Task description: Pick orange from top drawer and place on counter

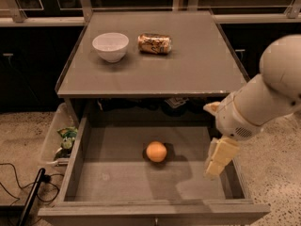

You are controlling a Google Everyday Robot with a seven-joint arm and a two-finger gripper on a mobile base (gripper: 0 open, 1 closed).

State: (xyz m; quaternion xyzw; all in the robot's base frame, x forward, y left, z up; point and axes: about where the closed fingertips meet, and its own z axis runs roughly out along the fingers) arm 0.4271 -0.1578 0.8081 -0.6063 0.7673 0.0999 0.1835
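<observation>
The orange [156, 151] lies on the flat grey bottom of the open top drawer [117, 185], near its middle. The counter [155, 65] is the grey tabletop above the drawer. My white arm reaches in from the right. The gripper [218, 157] hangs over the drawer's right side, pointing down, to the right of the orange and apart from it. It holds nothing that I can see.
A white bowl [110, 46] and a gold-brown drink can [154, 44] lying on its side sit about halfway back on the counter. A clear plastic bin [59, 138] with green items stands on the floor left of the drawer. A black cable [28, 197] lies at the lower left.
</observation>
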